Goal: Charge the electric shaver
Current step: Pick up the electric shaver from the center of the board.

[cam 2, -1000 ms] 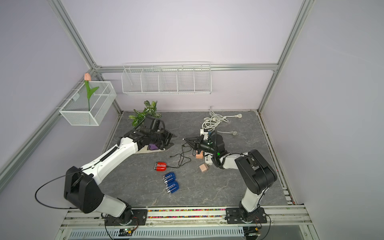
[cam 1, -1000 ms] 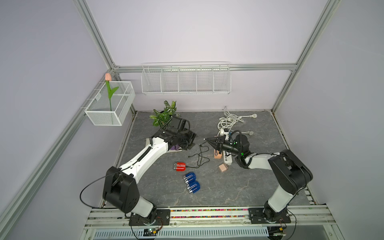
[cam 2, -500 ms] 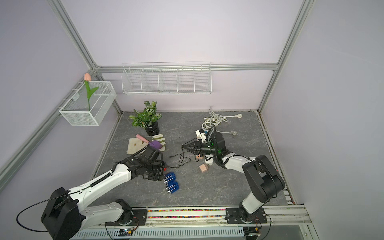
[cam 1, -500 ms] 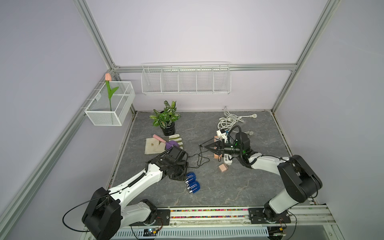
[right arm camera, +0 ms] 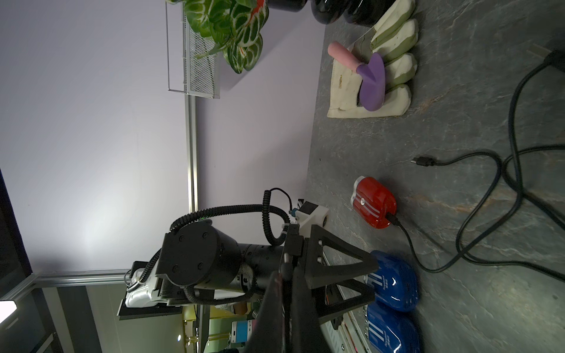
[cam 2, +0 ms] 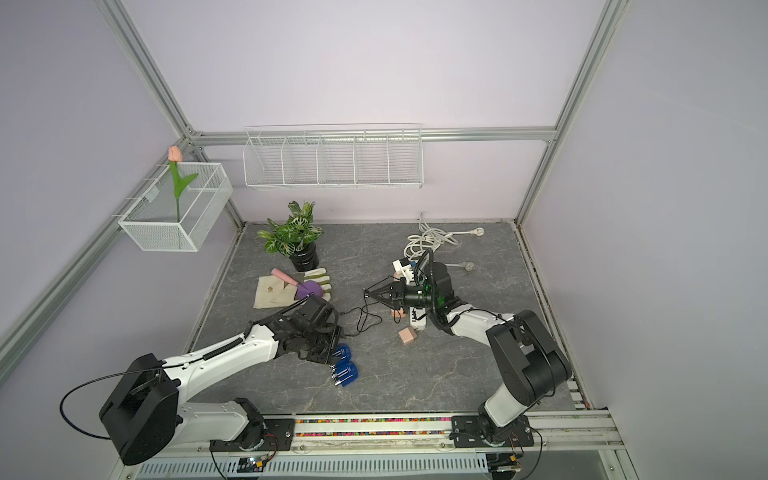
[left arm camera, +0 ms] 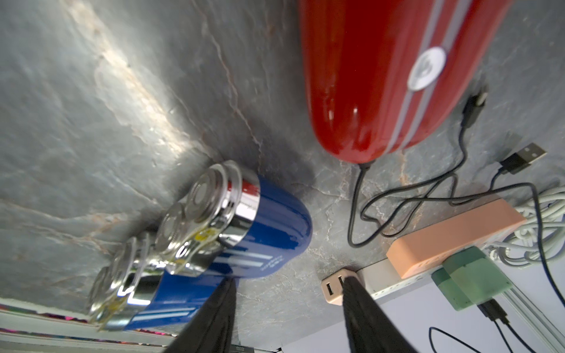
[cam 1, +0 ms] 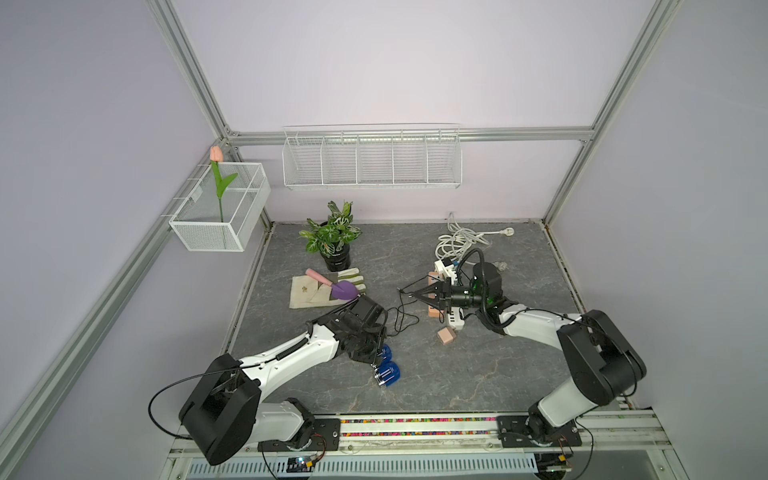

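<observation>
A red electric shaver (left arm camera: 382, 76) (right arm camera: 374, 203) lies on the grey floor with a black cable (left arm camera: 367, 207) (cam 1: 399, 320) plugged into its end. In both top views my left arm hides it. Two blue shavers (cam 1: 390, 371) (left arm camera: 266, 220) lie beside it. My left gripper (left arm camera: 290, 279) (cam 1: 376, 353) hovers low between them, open and empty. My right gripper (cam 1: 409, 295) (right arm camera: 287, 275) is shut above the floor, its tips at the cable's far stretch. Whether it pinches the cable I cannot tell. A USB plug (left arm camera: 526, 154) and a small connector (right arm camera: 423, 160) lie loose.
A white power strip (cam 1: 453, 320) carries a peach adapter (left arm camera: 458, 235) and a green one (left arm camera: 474, 278). A beige USB charger cube (cam 1: 445, 336) sits near it. A potted plant (cam 1: 332, 245), a glove with a trowel (cam 1: 328, 286) and a coiled white cord (cam 1: 457, 241) lie farther back.
My left arm swung from the plant at the back to the front beside the shavers, now covering the red one, and its jaws widened. The right gripper stayed shut, shifting slightly.
</observation>
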Tool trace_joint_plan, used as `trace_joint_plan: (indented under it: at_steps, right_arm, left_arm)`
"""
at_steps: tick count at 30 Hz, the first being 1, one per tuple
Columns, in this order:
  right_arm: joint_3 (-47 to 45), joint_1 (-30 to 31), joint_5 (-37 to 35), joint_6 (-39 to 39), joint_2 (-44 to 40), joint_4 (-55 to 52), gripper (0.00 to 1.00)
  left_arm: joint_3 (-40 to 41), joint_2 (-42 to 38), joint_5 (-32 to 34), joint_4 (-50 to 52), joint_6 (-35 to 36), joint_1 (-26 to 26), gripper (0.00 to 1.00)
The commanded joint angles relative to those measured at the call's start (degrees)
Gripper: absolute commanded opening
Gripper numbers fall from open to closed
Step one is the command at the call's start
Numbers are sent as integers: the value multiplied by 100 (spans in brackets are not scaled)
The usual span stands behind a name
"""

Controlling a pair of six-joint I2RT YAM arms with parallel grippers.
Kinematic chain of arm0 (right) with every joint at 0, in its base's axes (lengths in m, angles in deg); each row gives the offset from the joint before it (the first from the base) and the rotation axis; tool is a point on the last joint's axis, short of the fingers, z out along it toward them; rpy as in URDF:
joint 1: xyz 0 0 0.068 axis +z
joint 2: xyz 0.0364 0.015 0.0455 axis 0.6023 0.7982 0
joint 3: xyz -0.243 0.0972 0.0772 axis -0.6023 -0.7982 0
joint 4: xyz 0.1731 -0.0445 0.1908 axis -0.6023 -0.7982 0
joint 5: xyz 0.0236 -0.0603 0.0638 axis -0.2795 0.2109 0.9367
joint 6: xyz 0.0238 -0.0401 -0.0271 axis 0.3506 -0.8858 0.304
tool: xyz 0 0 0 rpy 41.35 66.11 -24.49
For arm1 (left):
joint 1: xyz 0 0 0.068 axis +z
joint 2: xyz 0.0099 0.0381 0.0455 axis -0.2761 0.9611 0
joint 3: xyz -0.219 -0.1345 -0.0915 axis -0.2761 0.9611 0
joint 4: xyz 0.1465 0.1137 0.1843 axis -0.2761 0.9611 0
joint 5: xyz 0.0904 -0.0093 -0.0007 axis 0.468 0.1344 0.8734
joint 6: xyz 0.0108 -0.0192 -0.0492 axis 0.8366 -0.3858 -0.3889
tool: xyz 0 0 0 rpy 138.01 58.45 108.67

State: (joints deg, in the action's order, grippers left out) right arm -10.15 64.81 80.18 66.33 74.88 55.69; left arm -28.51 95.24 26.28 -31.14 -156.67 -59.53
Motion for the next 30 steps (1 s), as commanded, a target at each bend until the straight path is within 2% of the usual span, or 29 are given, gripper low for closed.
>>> trace_joint_plan:
  at_steps: [1, 12, 18, 30]
  right_arm:
    - [27, -63, 84, -42, -123, -10, 7]
    - [4, -98, 36, -32, -115, -62, 7]
    - [4, -102, 2, -20, -112, -72, 7]
    - [-39, -106, -15, 14, -91, -37, 7]
  left_arm:
    - [-11, 52, -57, 147, -2827, -53, 58]
    - [54, 332, -83, -101, -3055, -61, 60]
    - [39, 407, 263, 0, -3082, -1, 60]
    - [-292, 1050, 237, 397, -2707, 112, 61]
